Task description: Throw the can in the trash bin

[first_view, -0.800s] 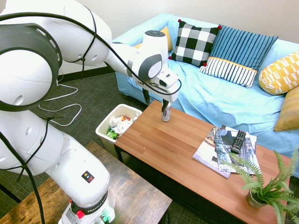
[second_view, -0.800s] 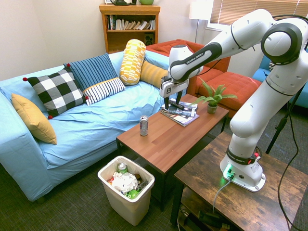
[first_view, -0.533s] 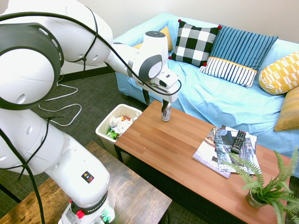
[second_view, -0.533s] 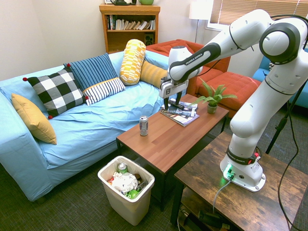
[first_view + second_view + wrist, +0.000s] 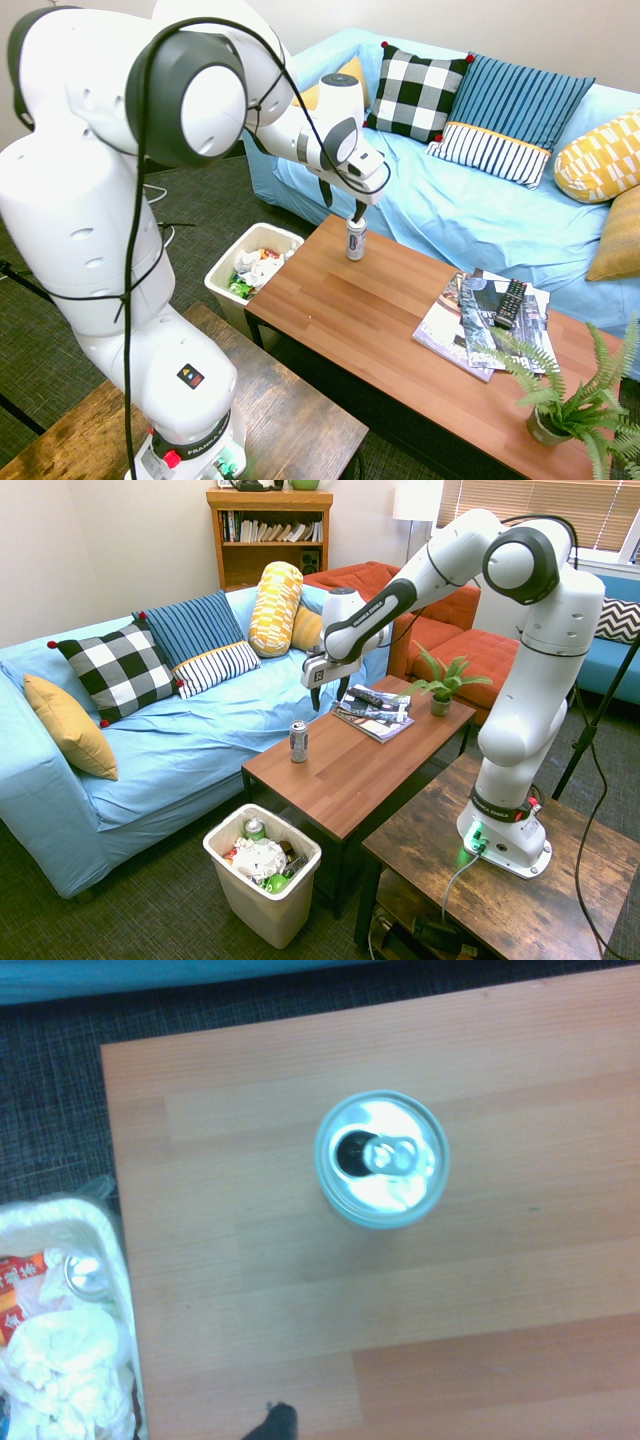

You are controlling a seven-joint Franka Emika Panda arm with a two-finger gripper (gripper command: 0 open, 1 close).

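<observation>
Nothing of the task is done yet: the can [image 5: 355,240] stands upright on the wooden bench [image 5: 400,330], near its end closest to the trash bin [image 5: 228,268], which sits on the floor just beside that end. The claw [image 5: 329,696] hangs above the can, fingers spread wide and empty. Grasping, carrying and dropping all remain. The can is slim, silver with dark markings; its shiny top [image 5: 381,1157] is opened.

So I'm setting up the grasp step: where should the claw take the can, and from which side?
Come straight down from above and close across the can's round body, just below the rim. It stands upright near the table corner, free all round, and the wrist view shows its opened top almost centred. The open claw already hangs above it, pointing down.
</observation>
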